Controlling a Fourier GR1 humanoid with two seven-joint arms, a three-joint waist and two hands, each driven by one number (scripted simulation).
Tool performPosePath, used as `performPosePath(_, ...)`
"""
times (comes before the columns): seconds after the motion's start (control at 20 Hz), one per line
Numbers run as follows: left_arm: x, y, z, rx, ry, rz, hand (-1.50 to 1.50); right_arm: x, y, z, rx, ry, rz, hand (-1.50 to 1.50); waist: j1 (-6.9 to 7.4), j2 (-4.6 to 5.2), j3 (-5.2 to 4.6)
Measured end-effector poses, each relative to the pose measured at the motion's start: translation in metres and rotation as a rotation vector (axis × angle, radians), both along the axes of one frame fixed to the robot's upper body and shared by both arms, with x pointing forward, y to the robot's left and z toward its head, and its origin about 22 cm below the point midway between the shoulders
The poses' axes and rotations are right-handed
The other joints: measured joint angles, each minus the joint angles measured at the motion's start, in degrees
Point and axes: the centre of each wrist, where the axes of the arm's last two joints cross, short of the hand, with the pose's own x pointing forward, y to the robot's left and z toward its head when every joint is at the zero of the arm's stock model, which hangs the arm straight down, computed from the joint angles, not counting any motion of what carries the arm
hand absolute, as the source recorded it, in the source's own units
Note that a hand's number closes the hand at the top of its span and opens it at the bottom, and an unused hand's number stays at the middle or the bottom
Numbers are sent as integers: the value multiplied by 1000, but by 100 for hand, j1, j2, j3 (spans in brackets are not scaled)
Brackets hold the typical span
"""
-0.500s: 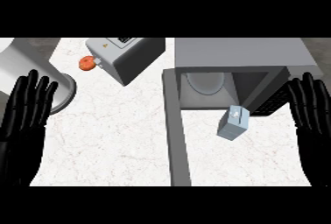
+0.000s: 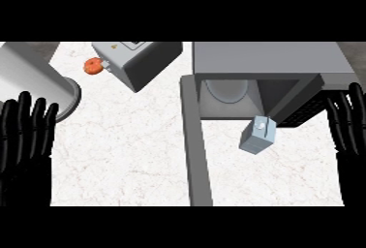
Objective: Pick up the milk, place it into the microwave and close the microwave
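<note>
- White marbled counter (image 2: 129, 160) carries everything. The pale blue milk carton (image 2: 259, 136) stands on it just in front of the open mouth of the grey microwave (image 2: 265, 58), not yet inside.
- The left hand (image 2: 25, 140) shows at the view's left edge, fingers straight and spread, holding nothing. The right hand (image 2: 350, 135) mirrors it at the right edge, equally flat-fingered and empty, near the carton but apart from it.
- Compared with half a second ago, both hands sit slightly lower and further out toward the edges. The carton, the microwave and the boxy appliance (image 2: 136, 63) with the orange thing (image 2: 94, 66) beside it have not moved.
- This means that none of the task is done. No reach for the milk has begun, and if anything the hands have drifted away from it.
- The cavity is open, with a pale round plate (image 2: 227, 89) visible inside. The long grey strip (image 2: 196, 155) on the microwave's left is probably the swung-out door seen edge-on, though this steep angle leaves me unsure.
- In my judgement the right hand, being closer, is the one to come in and curl round the carton.
</note>
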Motion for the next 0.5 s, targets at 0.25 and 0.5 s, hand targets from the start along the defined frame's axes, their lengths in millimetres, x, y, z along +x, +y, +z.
performPosePath(0.25,-26,5,-7,-63,30,34,-150,-21,15,5,-3,16,14,-150,13,7,-8)
performPosePath(0.5,-62,11,-13,-84,40,39,-150,-33,17,-2,-20,33,-6,-150,30,6,-9)
